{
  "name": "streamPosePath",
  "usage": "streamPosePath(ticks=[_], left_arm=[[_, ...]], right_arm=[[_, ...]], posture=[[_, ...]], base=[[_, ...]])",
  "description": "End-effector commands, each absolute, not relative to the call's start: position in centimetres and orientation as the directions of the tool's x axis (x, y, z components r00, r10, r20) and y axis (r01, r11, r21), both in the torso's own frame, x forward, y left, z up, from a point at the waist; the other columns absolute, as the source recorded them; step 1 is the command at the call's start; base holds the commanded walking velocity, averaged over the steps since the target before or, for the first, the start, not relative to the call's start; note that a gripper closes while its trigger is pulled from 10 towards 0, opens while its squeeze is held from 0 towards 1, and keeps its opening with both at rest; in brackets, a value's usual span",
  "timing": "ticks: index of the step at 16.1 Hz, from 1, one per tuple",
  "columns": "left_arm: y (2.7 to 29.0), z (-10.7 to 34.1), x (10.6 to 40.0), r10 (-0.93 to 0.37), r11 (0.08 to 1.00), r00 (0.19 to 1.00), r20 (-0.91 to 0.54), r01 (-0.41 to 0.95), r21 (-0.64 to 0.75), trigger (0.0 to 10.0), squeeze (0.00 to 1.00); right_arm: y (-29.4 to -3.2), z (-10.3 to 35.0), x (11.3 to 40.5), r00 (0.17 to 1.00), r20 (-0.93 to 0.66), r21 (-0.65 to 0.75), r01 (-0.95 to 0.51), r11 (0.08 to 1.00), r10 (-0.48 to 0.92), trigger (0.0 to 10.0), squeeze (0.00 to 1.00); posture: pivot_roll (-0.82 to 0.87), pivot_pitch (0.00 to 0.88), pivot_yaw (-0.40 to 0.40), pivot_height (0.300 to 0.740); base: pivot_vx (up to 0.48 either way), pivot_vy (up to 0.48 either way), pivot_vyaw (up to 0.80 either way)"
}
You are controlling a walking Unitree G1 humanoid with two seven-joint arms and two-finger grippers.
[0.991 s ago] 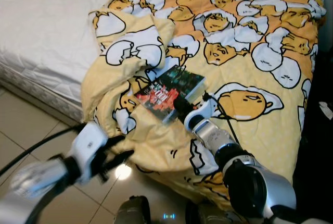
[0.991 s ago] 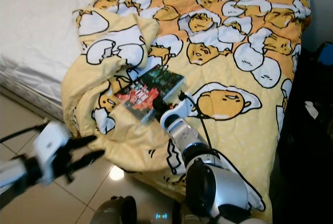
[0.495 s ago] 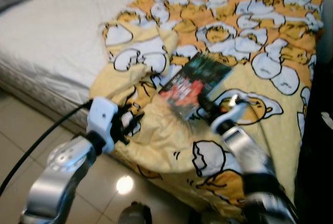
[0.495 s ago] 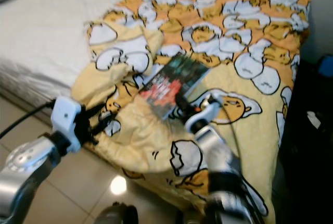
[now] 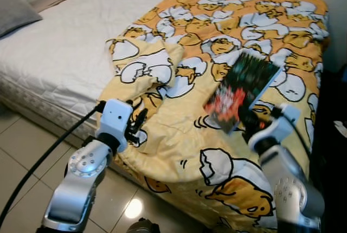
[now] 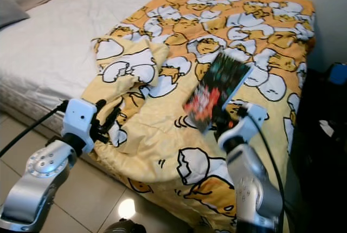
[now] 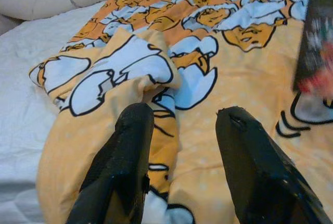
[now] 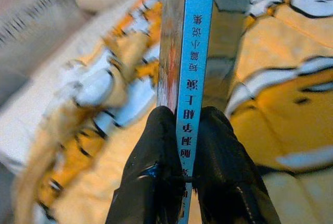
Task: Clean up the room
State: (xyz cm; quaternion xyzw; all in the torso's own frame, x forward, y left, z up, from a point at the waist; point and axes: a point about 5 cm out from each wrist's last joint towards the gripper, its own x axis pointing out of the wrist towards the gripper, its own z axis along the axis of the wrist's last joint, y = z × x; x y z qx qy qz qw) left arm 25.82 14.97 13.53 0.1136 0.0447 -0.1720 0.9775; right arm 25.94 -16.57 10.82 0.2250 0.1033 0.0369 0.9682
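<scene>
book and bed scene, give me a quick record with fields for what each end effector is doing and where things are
book: dark cover with red print, lifted clear of the blanket, tilted
right end effector: shut on the book's lower edge, fingers either side of the spine
left end effector: open, holding nothing, near the blanket's bunched corner at the bed edge
blanket: yellow with egg cartoon print, covering the right part of the bed, corner folded over
mattress: white, bare on the left
floor: beige tiles
</scene>
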Motion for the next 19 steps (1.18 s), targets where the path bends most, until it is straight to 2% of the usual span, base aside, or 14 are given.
streamPosePath(ticks=[1,10,19], left_arm=[[15.3,13.5,26.1,-0.299,0.92,0.944,-0.139,0.324,0.22,10.0,0.26],[16.0,13.2,26.8,-0.238,0.941,0.961,-0.143,0.264,0.212,10.0,0.26],[16.0,12.8,26.8,-0.209,0.958,0.967,-0.149,0.233,0.167,10.0,0.26]], right_arm=[[-16.1,12.1,26.2,0.983,-0.143,0.4,-0.05,0.915,0.116,10.0,0.0],[-15.9,11.2,26.1,0.983,-0.183,0.339,0.044,0.94,0.02,10.0,0.0],[-16.0,11.2,26.8,0.982,-0.184,0.321,0.033,0.947,0.029,10.0,0.0]], posture=[[-0.11,0.0,0.078,0.74],[-0.09,0.0,0.072,0.74],[-0.09,0.0,0.05,0.74]], base=[[0.0,0.322,0.0],[0.0,0.326,-0.57],[0.0,0.347,-0.64]])
